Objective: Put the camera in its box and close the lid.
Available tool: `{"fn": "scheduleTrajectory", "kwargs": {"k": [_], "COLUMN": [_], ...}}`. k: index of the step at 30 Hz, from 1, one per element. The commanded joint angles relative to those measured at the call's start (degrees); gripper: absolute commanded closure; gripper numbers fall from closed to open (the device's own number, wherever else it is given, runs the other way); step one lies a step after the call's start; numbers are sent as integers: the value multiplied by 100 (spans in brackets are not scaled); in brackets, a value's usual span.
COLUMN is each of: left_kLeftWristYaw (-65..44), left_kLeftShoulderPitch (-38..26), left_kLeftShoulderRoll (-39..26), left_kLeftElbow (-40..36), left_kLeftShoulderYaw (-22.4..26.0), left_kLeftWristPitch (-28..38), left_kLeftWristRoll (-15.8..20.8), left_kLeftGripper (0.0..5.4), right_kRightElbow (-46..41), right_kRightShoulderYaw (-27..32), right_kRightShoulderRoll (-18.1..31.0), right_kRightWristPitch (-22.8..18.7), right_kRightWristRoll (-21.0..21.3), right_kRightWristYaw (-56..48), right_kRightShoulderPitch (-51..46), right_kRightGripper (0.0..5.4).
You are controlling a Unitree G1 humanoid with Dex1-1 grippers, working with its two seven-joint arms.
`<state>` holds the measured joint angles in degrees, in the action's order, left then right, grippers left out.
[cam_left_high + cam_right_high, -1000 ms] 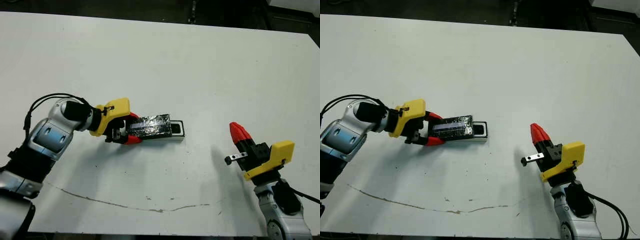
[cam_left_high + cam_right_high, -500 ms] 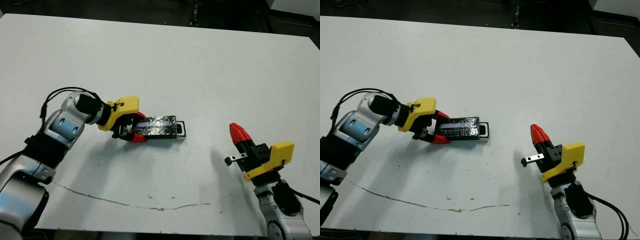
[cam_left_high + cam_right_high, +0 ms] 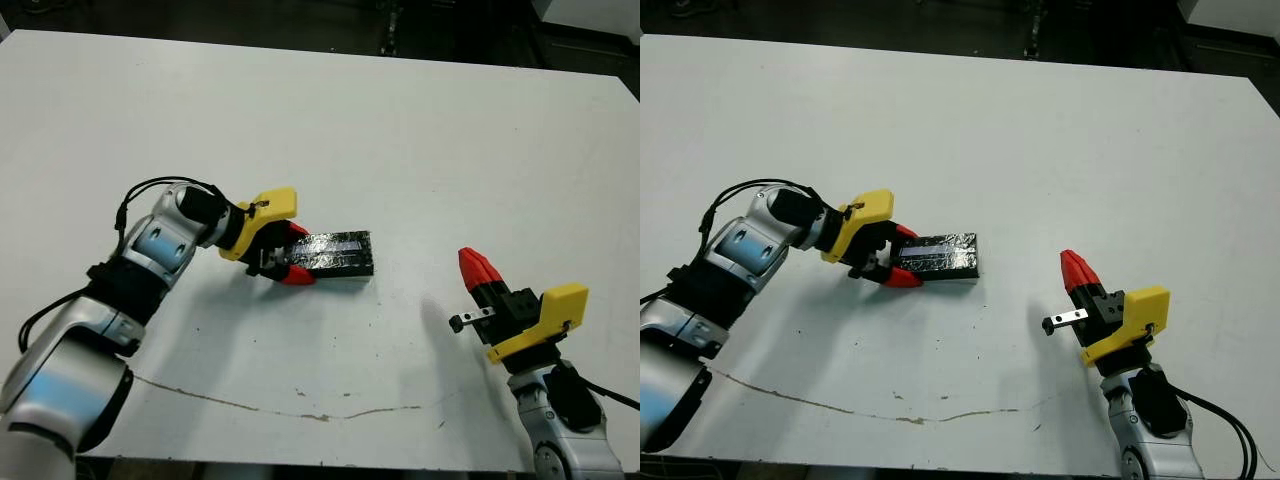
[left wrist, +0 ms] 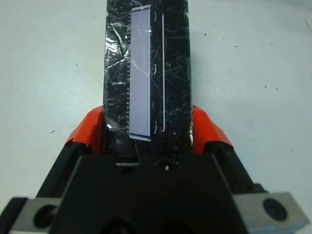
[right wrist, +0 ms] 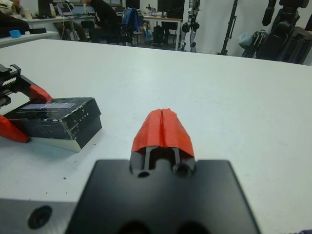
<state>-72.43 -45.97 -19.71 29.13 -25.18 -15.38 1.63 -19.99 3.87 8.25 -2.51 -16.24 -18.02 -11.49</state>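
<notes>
The lid (image 3: 338,250), a glittery black slab with a pale strip, lies flat on top of the box and covers its whole opening. Of the box (image 5: 61,142) only a strip of white wall shows under the lid. The camera is hidden. My left gripper (image 3: 297,254) is shut on the lid's left end, one red finger (image 4: 87,131) against each long side. My right gripper (image 3: 478,265) hovers off to the right, apart from the box, its red tips (image 5: 163,124) pressed shut on nothing.
A thin dark scratch (image 3: 250,405) runs across the white table (image 3: 400,130) near its front edge. A black cable (image 3: 150,188) loops over my left wrist. Beyond the table's far edge are desks, stands and a seated person (image 5: 105,19).
My left gripper has slid the lid to the right along the box. The open right end that showed earlier is now covered. The right arm has stayed put.
</notes>
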Motion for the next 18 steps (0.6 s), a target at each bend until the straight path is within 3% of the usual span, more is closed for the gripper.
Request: {"fn": "scheduleTrajectory", "kwargs": {"k": [1,13,18], "left_kLeftWristYaw": [68,-201,163], "left_kLeftShoulderPitch": [97,-180,-162], "left_kLeftShoulderRoll": [380,646,602], "left_kLeftElbow": [95,463,154], "left_kLeftShoulderYaw": [-241,-489,-671], "left_kLeftWristPitch": [-220,123,-65], "left_kLeftWristRoll": [-136,-432,-776], "left_kLeftGripper": [223,223,205], "right_kRightElbow": [35,35,27], "right_kRightShoulderYaw": [27,16,20], "right_kRightShoulderRoll": [53,60,55], "right_kRightWristPitch": [4,30,7], "right_kRightWristRoll": [12,76,81], "right_kRightWristYaw": [-1,26,33], "right_kRightShoulderPitch": [-46,-37,-32], "right_kRightGripper": [540,540,540]}}
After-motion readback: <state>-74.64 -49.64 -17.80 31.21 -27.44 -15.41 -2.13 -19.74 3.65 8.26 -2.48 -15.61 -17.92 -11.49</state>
